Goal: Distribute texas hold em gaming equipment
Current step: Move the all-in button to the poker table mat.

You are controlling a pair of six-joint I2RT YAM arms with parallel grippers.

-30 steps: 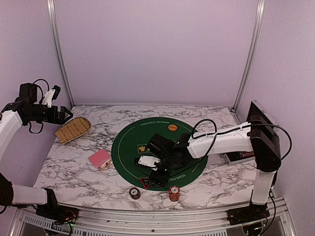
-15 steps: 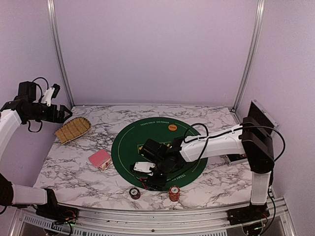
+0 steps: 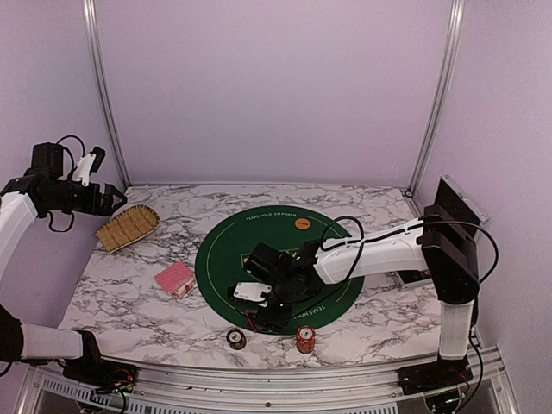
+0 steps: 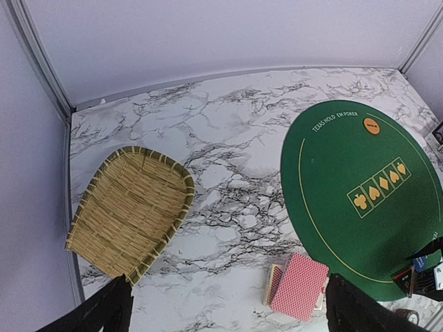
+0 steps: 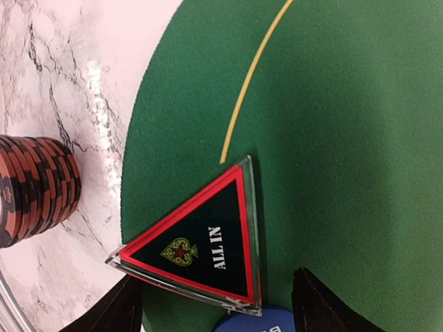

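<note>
While hanging low over the near edge of the round green mat (image 3: 233, 250), straddles the triangular marker (image 5: 201, 242) with the right fingers (image 5: 315, 304) spread apart, clamping nothing. Shows that marker lying flat on the felt: black face, red border, clear rim, a spade crest and "ALL IN" in white. Has a blue button (image 5: 252, 321) just beside its base, and a ribbed stack of dark red chips (image 5: 31, 187) off the mat on the marble. Adds an orange-red stack (image 3: 304, 338) near that one, a lone orange chip (image 3: 301, 223) on the mat's far side, and pink-backed cards (image 4: 297, 285) in a loose pile left of the mat. Holds the left fingers (image 4: 104, 311) raised, parted and empty, near a tan woven basket (image 4: 131, 211). Rests everything on a glossy white worktop (image 3: 129, 293) veined grey, boxed by plain lilac walls (image 3: 276, 86) and aluminium posts (image 3: 99, 95).
</note>
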